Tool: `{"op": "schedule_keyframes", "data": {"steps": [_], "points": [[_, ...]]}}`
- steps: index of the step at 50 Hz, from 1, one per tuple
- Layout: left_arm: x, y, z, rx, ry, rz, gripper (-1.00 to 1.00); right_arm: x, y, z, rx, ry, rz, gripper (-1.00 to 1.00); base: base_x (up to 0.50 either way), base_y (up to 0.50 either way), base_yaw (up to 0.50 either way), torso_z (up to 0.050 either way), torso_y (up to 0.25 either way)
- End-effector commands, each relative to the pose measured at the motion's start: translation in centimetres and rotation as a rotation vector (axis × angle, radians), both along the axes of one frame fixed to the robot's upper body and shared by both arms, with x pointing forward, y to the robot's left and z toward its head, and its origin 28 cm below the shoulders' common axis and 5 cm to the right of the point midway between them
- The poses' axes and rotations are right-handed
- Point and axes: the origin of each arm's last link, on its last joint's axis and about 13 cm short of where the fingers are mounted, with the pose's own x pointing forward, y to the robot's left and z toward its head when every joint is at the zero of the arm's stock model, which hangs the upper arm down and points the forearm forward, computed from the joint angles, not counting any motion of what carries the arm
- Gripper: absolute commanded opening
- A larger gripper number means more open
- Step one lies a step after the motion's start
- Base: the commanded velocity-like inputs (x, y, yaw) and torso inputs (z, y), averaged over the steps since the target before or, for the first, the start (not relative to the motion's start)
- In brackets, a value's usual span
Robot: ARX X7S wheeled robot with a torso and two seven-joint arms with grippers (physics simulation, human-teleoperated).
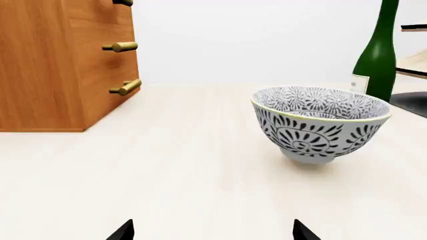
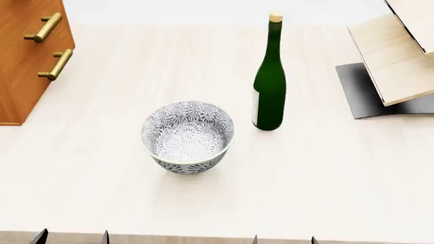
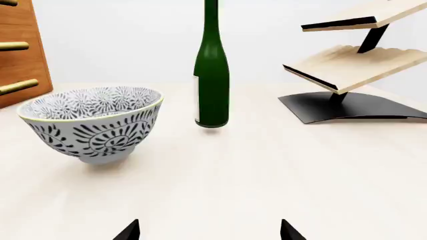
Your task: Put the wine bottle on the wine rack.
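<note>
The wine bottle (image 2: 270, 86) stands upright on the pale table, dark green with a tan cork and a pale label; it also shows in the right wrist view (image 3: 211, 75) and the left wrist view (image 1: 377, 55). The wine rack (image 2: 397, 56), two slanted light wood boards on a curved dark base, stands at the far right (image 3: 347, 65). My left gripper (image 2: 71, 238) and right gripper (image 2: 283, 240) sit at the table's near edge, both open and empty, well short of the bottle. Only their black fingertips (image 1: 123, 231) (image 3: 288, 231) show.
A patterned white and dark bowl (image 2: 188, 136) sits just left of and nearer than the bottle (image 3: 93, 122) (image 1: 320, 122). A reddish-brown drawer cabinet with brass handles (image 2: 27, 51) stands at the far left (image 1: 63, 65).
</note>
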Motion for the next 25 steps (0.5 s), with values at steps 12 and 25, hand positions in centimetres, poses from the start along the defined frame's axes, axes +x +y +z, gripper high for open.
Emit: {"op": "schedule_keyframes", "data": {"steps": [12,25], "points": [[-0.2,-0.1,0.4,0.001,-0.014,-0.004,1.00,-0.2,0.0,0.4,0.001,-0.011,-0.004,1.00,0.00,0.00,0.00,0.000,0.000],[-1.2,-0.1,3.5,-0.026,-0.100,-0.006,1.00,-1.6,0.2,3.7,0.003,-0.118,0.013,1.00,0.00,0.00,0.00,0.000,0.000]]}}
